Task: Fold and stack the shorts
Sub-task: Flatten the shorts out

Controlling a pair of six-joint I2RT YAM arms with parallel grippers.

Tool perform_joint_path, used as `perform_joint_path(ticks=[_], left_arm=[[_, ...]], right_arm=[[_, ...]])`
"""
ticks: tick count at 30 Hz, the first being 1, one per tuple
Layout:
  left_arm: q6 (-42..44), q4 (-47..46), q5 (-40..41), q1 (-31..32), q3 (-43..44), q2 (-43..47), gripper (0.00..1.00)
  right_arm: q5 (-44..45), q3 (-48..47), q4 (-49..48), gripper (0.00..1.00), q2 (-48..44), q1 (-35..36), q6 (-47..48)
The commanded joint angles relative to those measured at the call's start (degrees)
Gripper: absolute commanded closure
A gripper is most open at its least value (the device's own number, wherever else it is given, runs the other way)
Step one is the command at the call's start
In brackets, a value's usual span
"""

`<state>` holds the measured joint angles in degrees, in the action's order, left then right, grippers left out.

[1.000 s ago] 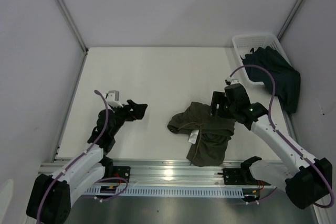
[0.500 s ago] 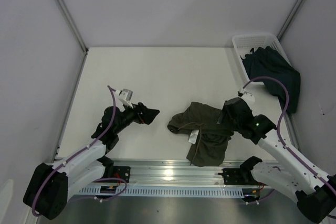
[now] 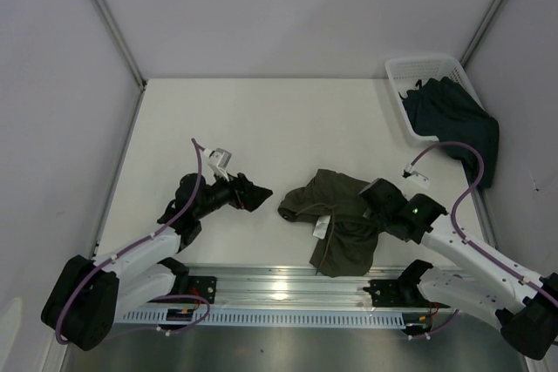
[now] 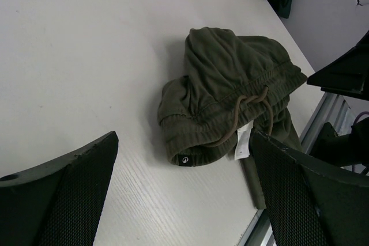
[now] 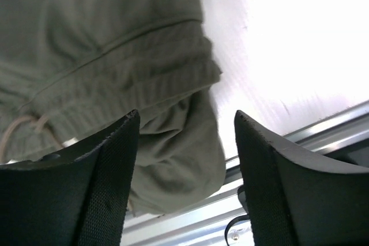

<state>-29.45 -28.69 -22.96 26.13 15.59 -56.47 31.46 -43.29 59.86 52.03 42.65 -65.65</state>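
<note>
Nothing is folded or stacked yet. The olive-green shorts (image 3: 336, 224) lie crumpled on the counter just ahead of my left gripper (image 3: 255, 195), which is wide open and empty. My right gripper (image 5: 186, 116) hangs over them, jaws apart and gripping nothing, with the navy shorts (image 3: 453, 119) draped from the basket (image 3: 418, 67) well beyond it.

You're looking at a robotics lab cell: plain white wall panels (image 3: 288, 15) on metal frame posts (image 3: 109, 19), a white surface (image 3: 261, 119), and an aluminium mounting rail (image 3: 279, 289) carrying cabled robot arms (image 3: 471, 246).
</note>
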Motion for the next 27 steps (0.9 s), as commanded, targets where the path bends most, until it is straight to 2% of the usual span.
perform_joint_path(ticks=[1, 7, 13, 16, 20, 24, 27], left_arm=[[0.71, -2.87, -1.83, 0.85, 2.42, 0.13, 0.01], [1.06, -2.51, -1.21, 1.29, 2.69, 0.31, 0.01], [1.50, -2.25, -0.68, 1.47, 2.86, -0.40, 0.01], [1.68, -2.08, -0.42, 1.47, 3.04, -0.84, 0.01], [2.03, -1.72, 0.02, 1.56, 3.30, -1.27, 0.01], [2.56, -0.84, 0.81, 1.64, 3.48, -1.19, 0.01], [2.82, -0.67, 1.25, 1.64, 3.57, -1.63, 0.01]], right_arm=[[5.09, 1.01, 2.55, 0.33, 0.61, 0.32, -5.45], [7.38, 4.69, -0.96, 0.32, 1.14, -0.81, -6.95], [1.15, 8.57, -17.73, 0.27, 2.37, -8.18, 2.01], [0.62, 8.22, -26.60, 0.32, 6.58, -8.99, 5.35], [-1.22, 3.40, -34.07, 0.40, 18.85, -9.34, 9.56], [-0.79, -5.39, -36.04, 0.41, 27.48, -7.50, 12.56], [-2.54, -10.32, -36.73, 0.40, 29.70, -7.67, 15.10]])
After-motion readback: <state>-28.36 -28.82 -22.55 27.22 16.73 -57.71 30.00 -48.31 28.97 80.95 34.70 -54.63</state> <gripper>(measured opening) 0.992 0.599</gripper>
